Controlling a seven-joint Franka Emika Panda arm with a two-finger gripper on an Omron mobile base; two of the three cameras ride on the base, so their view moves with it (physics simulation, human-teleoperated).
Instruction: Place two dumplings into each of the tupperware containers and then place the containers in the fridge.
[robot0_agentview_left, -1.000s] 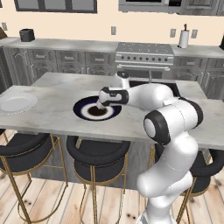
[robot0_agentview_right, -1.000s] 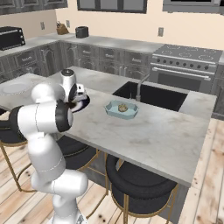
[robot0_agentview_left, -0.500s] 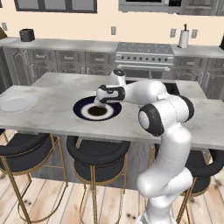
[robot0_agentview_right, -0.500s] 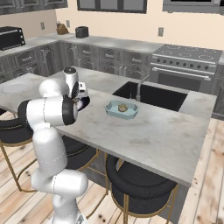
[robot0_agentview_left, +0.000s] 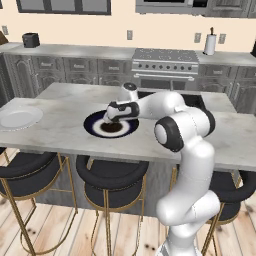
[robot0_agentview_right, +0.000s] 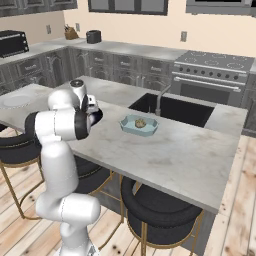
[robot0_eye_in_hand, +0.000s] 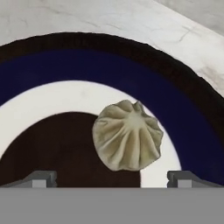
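A pleated dumpling (robot0_eye_in_hand: 127, 135) is seen lying on the dark-blue plate (robot0_eye_in_hand: 188, 113), just ahead of the gripper (robot0_eye_in_hand: 111, 177) and between its spread, empty fingers. It should be approached straight down and centred before the fingers are closed gently, so the soft lump is not pushed aside.

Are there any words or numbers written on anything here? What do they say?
No words, numbers or signs can be read anywhere.
Dumpling: plain, just folds.
Dark-blue plate: only coloured rings.
Teal tub: no label.
Stove and toaster oven: any marks are too small and blurred to read.
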